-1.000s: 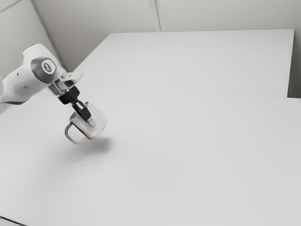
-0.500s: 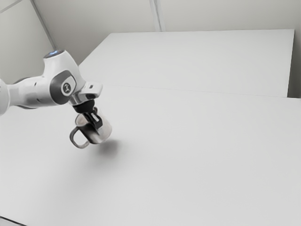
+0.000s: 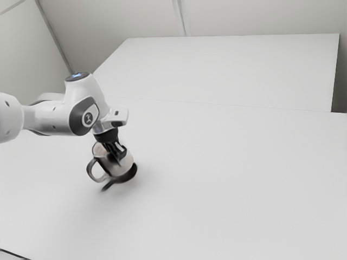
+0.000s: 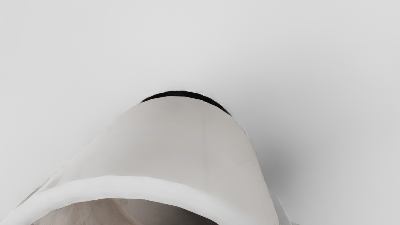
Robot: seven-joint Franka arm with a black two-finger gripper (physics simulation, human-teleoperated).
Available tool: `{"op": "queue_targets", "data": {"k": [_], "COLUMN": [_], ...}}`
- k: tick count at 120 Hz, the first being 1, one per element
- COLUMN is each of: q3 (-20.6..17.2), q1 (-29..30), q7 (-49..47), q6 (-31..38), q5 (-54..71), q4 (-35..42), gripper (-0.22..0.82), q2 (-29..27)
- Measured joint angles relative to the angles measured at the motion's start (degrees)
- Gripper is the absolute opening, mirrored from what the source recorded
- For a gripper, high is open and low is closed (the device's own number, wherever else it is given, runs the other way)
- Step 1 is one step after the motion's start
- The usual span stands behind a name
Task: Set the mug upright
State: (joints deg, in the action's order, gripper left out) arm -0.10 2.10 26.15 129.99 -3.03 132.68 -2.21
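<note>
Pale, tilted mug (image 4: 181, 140) with white rim (image 4: 125, 187); looped handle (image 3: 90, 169)

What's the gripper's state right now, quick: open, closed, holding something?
Gripper: closed, holding the tilted mug.

A broad white tabletop (image 3: 244, 189) spreads across a plain room in shades of grey, a thin seam (image 3: 206, 103) dividing its near part from a rear section (image 3: 227, 67) that narrows toward the pale back wall (image 3: 260, 16). A vertical strip (image 3: 180, 19) runs down that wall, while a dark corner line (image 3: 54, 37) slants down where it meets the side wall (image 3: 21, 49) at the exterior view's left. A short dark line (image 3: 15, 254) crosses the lower left corner of the exterior view. Soft, muted light falls over the smooth surface, leaving a blurred grey shadow (image 4: 281, 168) in the wrist view
</note>
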Motion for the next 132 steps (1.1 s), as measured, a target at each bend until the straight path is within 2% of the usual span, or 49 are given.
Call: {"op": "queue_targets", "data": {"k": [5, 28, 48, 75, 89, 115, 132], "q3": [-0.02, -0.08, -0.08, -0.15, -0.28, -2.56, -1.66], "q1": [0.0, -0.05, -0.05, 0.0, 0.03, -0.15, -1.55], "q7": [-0.45, -1.61, -2.31, -3.62, -5.47, -10.02, -12.62], "q6": [-0.24, -1.01, -1.42, -4.1, -7.47, -13.51, -19.91], "q5": [-0.06, -0.64, -0.79, -0.93, -0.99, -1.54, -1.23], "q4": [-0.01, -0.03, -0.06, -0.99, -4.25, -14.64, -25.41], "gripper": [-0.14, 0.27, 0.45, 0.55, 0.57, 0.59, 0.6], "q2": [0.16, 0.24, -0.15, -3.67, -5.71, -5.72, -3.93]}}
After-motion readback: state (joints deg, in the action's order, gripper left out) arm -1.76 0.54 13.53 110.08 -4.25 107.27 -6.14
